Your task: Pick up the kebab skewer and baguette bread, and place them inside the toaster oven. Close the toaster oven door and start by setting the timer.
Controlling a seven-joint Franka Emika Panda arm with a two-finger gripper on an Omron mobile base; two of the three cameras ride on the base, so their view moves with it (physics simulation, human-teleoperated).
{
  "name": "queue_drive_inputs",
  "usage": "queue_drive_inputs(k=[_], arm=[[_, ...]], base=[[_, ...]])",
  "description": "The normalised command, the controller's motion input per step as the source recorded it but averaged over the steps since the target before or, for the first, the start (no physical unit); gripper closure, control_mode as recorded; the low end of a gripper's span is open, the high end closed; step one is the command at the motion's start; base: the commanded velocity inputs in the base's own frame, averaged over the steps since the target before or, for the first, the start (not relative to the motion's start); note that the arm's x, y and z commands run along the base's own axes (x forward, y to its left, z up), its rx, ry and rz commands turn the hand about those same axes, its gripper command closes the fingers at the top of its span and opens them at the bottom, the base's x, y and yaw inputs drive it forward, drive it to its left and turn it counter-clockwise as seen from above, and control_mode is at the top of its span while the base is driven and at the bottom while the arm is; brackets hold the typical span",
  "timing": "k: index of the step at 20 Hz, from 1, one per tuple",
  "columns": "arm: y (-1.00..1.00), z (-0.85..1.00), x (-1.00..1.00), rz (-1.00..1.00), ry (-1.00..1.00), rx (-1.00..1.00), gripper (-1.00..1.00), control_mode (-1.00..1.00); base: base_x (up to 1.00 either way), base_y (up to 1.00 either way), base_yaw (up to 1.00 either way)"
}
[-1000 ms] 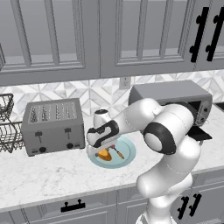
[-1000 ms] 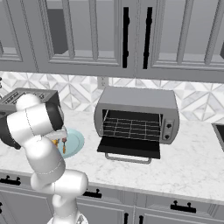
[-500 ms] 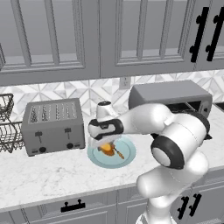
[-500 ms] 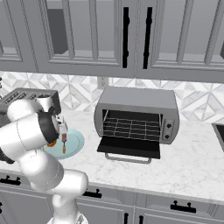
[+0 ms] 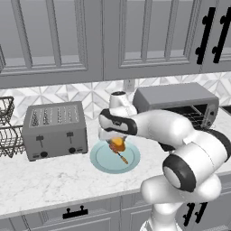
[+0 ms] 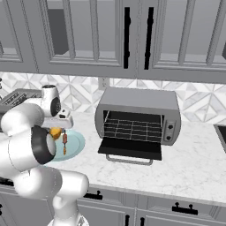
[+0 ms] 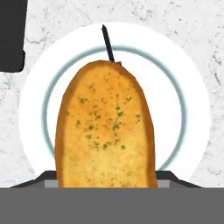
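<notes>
A white robot arm with dark joints reaches over a pale marble bench [image 5: 40, 189] in a rendered kitchen, its two-finger gripper [image 5: 115, 140] poised above a round light-blue plate [image 5: 101, 160] that sits near the middle of the bench, between a grey four-slot toaster with levers [image 5: 55, 130] toward the left end and a wide grey metal toaster oven [image 6: 140, 115] toward the right. In the hand view a stubby golden baguette loaf flecked with green [image 7: 106, 131] stands between the gripper's dark finger tips [image 7: 43, 178], which flank its lower end; the jaws are parted about the width of the loaf and appear to have hold of it, though the contact itself is hidden at the bottom of that view. In the left base view the loaf [image 5: 118, 143] sits just under the hand, above the plate. A thin kebab skewer with orange, red and brown chunks [image 5: 121, 155] lies on the plate [image 6: 76, 145], its dark tip [image 7: 107, 41] showing past the loaf. The toaster oven's dark glass door with grey bar handle [image 6: 130, 152] hangs open, folded down flat over the bench, exposing the wire rack [image 6: 132, 129] inside. A wire dish basket [image 5: 6, 131] stands at the bench's left edge.
</notes>
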Motion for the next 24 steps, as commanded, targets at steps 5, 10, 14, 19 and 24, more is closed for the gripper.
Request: queue_drive_inputs(k=[5, 10, 14, 19, 24], arm=[[-0.62, 0.26, -0.03, -0.21, 0.0, 0.0, 1.0, -1.0], [-0.55, 0.31, -0.5, -0.18, 0.0, 0.0, 1.0, -1.0], [-0.18, 0.16, -0.88, -0.19, 0.0, -0.01, 1.0, -1.0], [-0.3, 0.55, -0.32, -0.18, 0.0, 0.0, 1.0, -1.0], [-0.46, 0.53, -0.06, -0.21, 0.0, 0.0, 1.0, -1.0]], base=[[0.0, 0.0, 0.0], [0.0, 0.0, 0.0], [0.0, 0.0, 0.0], [0.0, 0.0, 0.0], [0.0, 0.0, 0.0]])
